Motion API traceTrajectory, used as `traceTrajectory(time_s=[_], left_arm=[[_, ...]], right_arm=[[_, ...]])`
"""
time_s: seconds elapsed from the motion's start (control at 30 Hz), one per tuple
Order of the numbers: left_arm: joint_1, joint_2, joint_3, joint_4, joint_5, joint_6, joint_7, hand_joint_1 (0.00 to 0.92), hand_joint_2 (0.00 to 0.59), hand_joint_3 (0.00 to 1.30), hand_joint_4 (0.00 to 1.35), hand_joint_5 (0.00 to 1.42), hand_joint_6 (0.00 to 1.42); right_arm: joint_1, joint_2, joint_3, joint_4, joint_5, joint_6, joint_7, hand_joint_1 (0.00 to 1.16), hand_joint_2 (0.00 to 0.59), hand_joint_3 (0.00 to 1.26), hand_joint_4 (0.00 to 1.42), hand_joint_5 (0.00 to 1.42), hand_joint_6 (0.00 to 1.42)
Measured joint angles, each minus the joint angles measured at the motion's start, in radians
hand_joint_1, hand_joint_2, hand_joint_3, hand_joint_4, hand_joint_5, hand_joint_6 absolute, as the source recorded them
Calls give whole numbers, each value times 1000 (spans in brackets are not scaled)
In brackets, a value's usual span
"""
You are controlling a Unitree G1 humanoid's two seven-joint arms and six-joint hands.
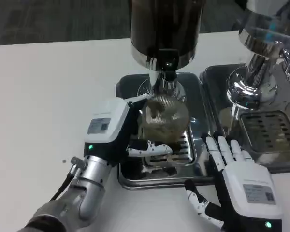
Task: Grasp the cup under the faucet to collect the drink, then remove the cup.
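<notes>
Cup (165,117) is held just above the drip tray (135,180), directly beneath the faucet (168,76) of the dark dispenser (165,29). Left hand (117,126) grips the cup from its left side, thumb across the front. Right hand (234,181) rests on the tabletop (43,106) right of the tray, fingers spread, holding nothing. Second dispenser (261,53) stands right of the faucet.

counter (48,96): white, with dark carpeted floor (53,19) beyond its far edge
second dispenser (261,58): chrome, at right
second drip tray (275,130): steel, slotted grate, beneath that dispenser
</notes>
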Motion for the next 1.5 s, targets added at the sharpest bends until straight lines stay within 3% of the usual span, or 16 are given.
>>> traceTrajectory(time_s=[0.27, 0.53, 0.73, 0.9, 1.07, 1.3, 1.5], left_arm=[[-35, -24, -23, 24, -2, 42, -3, 739, 0, 748, 877, 1030, 1306], [-33, -21, -41, 24, 3, 56, 34, 693, 0, 561, 676, 831, 1085], [-31, -16, -53, 24, 12, 65, 49, 362, 43, 380, 530, 795, 992], [-16, 1, -56, 24, 12, 79, 61, 245, 31, 341, 475, 760, 952], [-14, 4, -54, 24, 10, 80, 74, 185, 37, 319, 442, 759, 939], [-11, 10, -43, 24, -3, 77, 77, 60, 2, 286, 383, 733, 899], [-6, 15, -28, 14, -19, 22, 66, 5, 0, 235, 283, 693, 870]], right_arm=[[1, 0, -1, -5, 0, 3, 0, 401, 408, 45, 0, 0, 95], [2, 1, -2, -5, 0, 7, 0, 401, 408, 45, 0, 0, 96], [0, 0, -4, -5, 2, 6, 0, 401, 408, 45, 0, 0, 96], [-3, -2, -6, -5, 6, 4, 0, 401, 408, 45, 0, 0, 96], [-6, -2, -7, -4, 8, 0, 0, 399, 404, 45, 0, 0, 96], [-12, -2, -10, 1, 15, -2, 0, 395, 398, 40, 0, 0, 97], [-17, -2, -12, 3, 16, -4, 0, 391, 392, 36, 0, 0, 97]])
